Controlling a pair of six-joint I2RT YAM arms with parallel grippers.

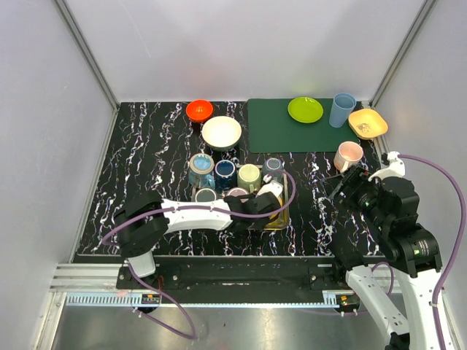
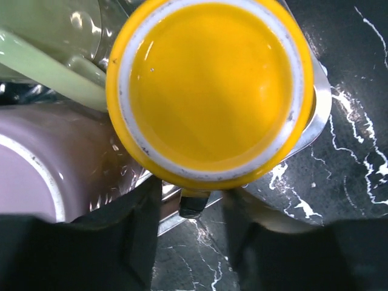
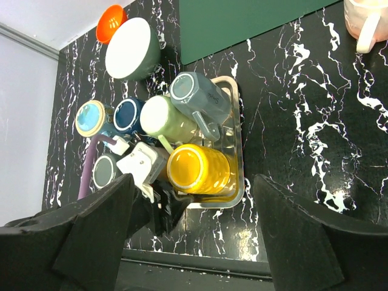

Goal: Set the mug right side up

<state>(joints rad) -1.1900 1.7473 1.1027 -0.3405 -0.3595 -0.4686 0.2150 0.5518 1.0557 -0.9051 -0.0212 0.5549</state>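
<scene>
Left claw (image 2: 193, 200): nearest the lens. Its dark fingers (image 2: 130, 242) stand a little apart, only partly open, and grip nothing.
Between the fingers: a small dark stub under the mug's near edge, with a gap on either side of it; whether it is the handle I cannot tell.
Mauve mug (image 2: 54, 163): just left of the yellow one, base up.
Green mug (image 2: 48, 54): beyond the mauve one, close against the yellow mug's far left side.
Yellow mug (image 2: 209, 91): in the near right corner of the metal tray (image 3: 237, 151), directly ahead of the left claw.
Mug orientation: upside down, with the pale-ringed base facing up, the mouth down on the tray and the long axis upright.
Right claw (image 3: 194, 185): spread wide and empty, hanging over the marbled surface (image 3: 303, 121) to the right of the tray, well apart from the mug.
</scene>
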